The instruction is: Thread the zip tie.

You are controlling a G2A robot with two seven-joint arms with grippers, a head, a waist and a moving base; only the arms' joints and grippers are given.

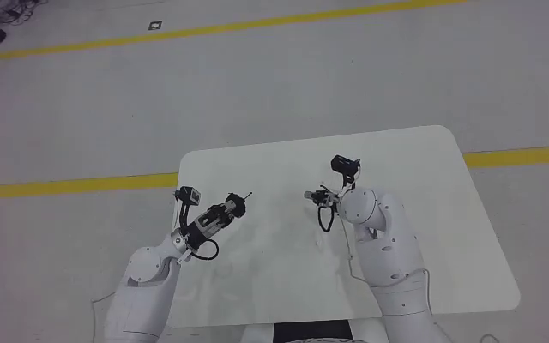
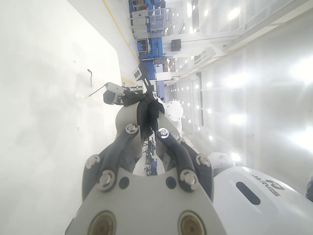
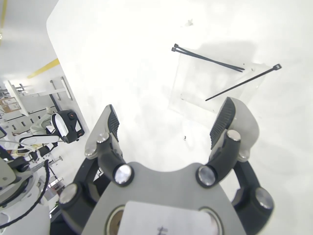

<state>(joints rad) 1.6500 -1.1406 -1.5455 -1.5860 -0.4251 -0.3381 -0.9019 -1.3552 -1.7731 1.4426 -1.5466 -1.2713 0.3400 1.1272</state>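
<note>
My left gripper [image 1: 238,204] hangs over the left part of the white table [image 1: 412,171]. Its fingers [image 2: 129,116] are pressed together, and a thin black zip tie [image 1: 248,196] sticks out past their tips. My right gripper [image 3: 170,105] stands open with nothing between its ribbed pads [image 3: 222,118]; it sits near the table's middle [image 1: 310,196], facing the left one across a gap. Below and beyond it lie a pair of black zip ties [image 3: 207,58] side by side and a single zip tie [image 3: 244,83], all flat on a clear sheet [image 3: 193,89].
The left wrist view shows the right gripper [image 2: 111,94] farther off, with two of the loose ties [image 2: 91,76] on the table behind it. A black cable [image 1: 324,219] loops by the right wrist. The table's rounded edge [image 3: 52,37] lies beyond the right gripper.
</note>
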